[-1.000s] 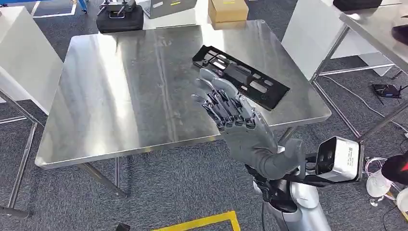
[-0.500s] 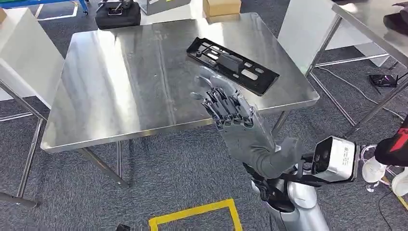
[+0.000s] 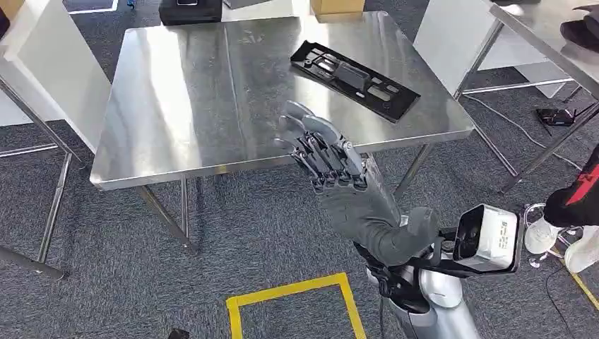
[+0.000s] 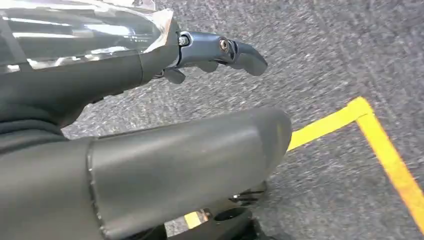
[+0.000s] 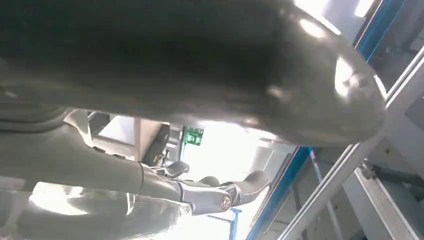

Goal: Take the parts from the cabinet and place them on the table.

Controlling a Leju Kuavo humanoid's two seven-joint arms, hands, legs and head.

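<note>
A long black plastic part (image 3: 354,79) lies flat on the steel table (image 3: 198,106), near its far right corner. My right hand (image 3: 328,166) is raised in front of the table's near edge, short of the part and not touching it. Its fingers are spread and it holds nothing. In the right wrist view the right hand (image 5: 200,192) shows the same spread fingers against bright light. My left hand (image 4: 150,130) hangs over grey carpet, with its fingers (image 4: 220,50) held out straight and nothing in them.
A white panel (image 3: 49,78) stands left of the table and a second steel table (image 3: 544,35) is at the right. A black case (image 3: 189,10) and a cardboard box (image 3: 337,6) sit beyond the far edge. Yellow floor tape (image 3: 297,293) lies near my feet. A person's red-and-black trouser leg (image 3: 579,198) is at the right.
The whole view has shifted: the table now sits farther off and more to the right, so the camera moved. My right hand stays raised and empty, and the black part rests where it was.
</note>
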